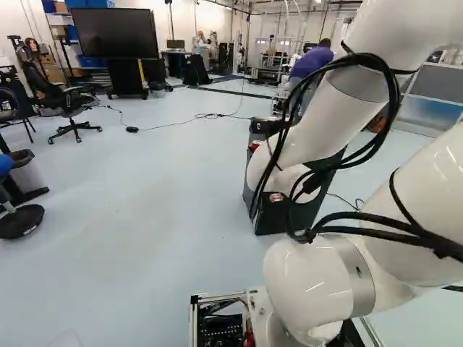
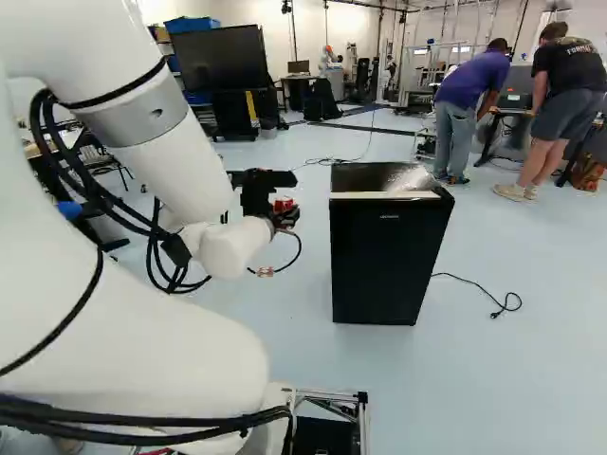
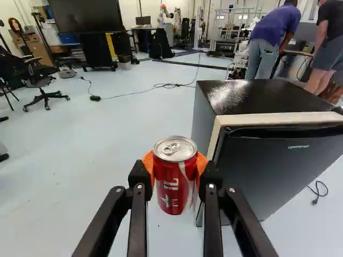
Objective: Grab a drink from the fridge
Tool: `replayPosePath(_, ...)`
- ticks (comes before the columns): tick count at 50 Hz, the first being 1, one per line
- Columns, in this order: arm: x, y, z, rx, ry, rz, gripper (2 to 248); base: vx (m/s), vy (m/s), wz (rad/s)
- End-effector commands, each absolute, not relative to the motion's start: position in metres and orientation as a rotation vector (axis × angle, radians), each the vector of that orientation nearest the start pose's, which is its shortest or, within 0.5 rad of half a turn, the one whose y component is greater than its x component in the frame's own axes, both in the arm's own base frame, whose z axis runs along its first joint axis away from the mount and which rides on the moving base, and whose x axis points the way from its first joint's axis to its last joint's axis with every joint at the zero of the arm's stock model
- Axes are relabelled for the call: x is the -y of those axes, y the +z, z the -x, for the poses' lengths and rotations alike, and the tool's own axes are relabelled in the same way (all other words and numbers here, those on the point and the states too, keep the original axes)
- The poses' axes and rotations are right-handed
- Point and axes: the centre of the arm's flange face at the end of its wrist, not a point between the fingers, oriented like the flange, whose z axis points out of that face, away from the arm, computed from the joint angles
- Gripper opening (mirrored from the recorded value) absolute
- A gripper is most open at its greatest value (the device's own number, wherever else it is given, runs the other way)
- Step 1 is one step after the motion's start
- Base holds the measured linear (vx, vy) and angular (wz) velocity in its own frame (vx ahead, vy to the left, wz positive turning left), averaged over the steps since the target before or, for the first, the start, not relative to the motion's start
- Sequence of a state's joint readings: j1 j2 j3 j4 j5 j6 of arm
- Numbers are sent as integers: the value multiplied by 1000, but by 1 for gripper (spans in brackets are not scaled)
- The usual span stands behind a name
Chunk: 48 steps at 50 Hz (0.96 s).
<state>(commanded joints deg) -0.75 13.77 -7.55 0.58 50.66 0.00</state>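
Note:
My gripper (image 2: 285,217) is held out to the left of the black fridge (image 2: 379,256) in the right base view, with red showing at its fingers. The wrist view shows the gripper (image 3: 174,170) shut on a red drink can (image 3: 174,184), an orange pad against each side. The can stands upright between the fingers, its silver top uncovered. Beside it is the fridge (image 3: 278,160), apart from the can. A pale strip runs between the fridge's top and its dark door; I cannot tell whether the door is fully closed. In the left base view my arm partly hides the fridge.
A power cord (image 2: 474,290) lies on the floor by the fridge, and another cable (image 3: 126,95) runs across the floor beyond. Further off are an office chair (image 1: 61,105), a large screen on a stand (image 1: 116,35) and another robot (image 3: 165,12).

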Motion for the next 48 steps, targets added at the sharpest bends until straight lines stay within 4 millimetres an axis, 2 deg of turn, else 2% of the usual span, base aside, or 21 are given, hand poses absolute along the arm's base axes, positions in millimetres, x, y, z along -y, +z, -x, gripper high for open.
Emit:
replayPosePath(21, 0, 366, -271, -2, -1826, 2557, 95, 0, 0, 0)
replayPosePath(48, 0, 366, -270, 0, -1824, 2558, 95, 0, 0, 0)
